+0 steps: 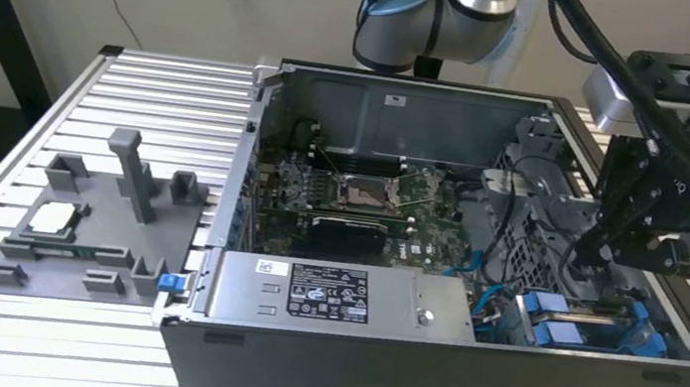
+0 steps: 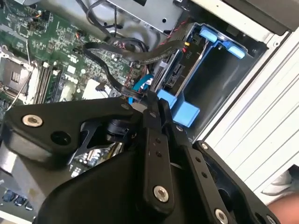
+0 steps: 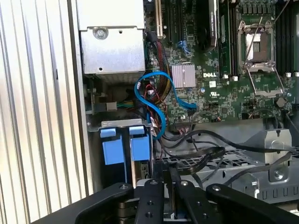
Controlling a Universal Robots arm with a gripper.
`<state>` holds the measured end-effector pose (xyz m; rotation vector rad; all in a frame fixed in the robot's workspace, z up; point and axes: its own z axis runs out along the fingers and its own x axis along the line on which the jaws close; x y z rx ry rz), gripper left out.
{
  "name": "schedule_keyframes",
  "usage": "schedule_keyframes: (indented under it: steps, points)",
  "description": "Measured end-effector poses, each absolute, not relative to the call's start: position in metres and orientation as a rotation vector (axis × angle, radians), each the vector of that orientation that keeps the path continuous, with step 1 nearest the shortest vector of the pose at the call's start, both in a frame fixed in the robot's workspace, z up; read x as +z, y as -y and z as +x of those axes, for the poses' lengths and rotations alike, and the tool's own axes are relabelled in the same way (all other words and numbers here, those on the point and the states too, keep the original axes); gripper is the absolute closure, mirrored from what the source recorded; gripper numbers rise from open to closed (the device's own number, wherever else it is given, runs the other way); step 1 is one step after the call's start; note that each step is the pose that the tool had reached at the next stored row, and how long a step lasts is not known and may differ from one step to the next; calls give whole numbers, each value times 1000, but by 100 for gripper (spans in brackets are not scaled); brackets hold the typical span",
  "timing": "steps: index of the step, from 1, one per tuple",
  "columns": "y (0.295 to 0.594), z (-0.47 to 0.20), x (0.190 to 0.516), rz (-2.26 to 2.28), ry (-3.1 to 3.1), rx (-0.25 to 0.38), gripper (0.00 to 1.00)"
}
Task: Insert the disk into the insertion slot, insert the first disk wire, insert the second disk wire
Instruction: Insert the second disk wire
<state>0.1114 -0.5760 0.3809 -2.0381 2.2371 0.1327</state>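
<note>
Your gripper hangs over the case's front right corner, jaws closed together, where the disk sits in the insertion slot, long axis running into the bay

An open dark grey metal computer case sits on a ribbed aluminium table. A green motherboard lies inside, with a grey box bearing a white sticker at its 6 o'clock. A grey plastic fixture stands at the case's 9 o'clock.
</note>
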Motion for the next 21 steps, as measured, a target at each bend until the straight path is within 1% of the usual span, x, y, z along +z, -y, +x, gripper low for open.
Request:
schedule_keyframes:
  steps: [4, 9, 14, 21]
  points:
    - [576, 110, 380, -2029, -2209, 72, 100]
    - [576, 107, 379, -2019, -2180, 17, 100]
    - [576, 106, 376, -2023, -2174, -11, 100]
    - [576, 106, 367, -2018, -2167, -25, 100]
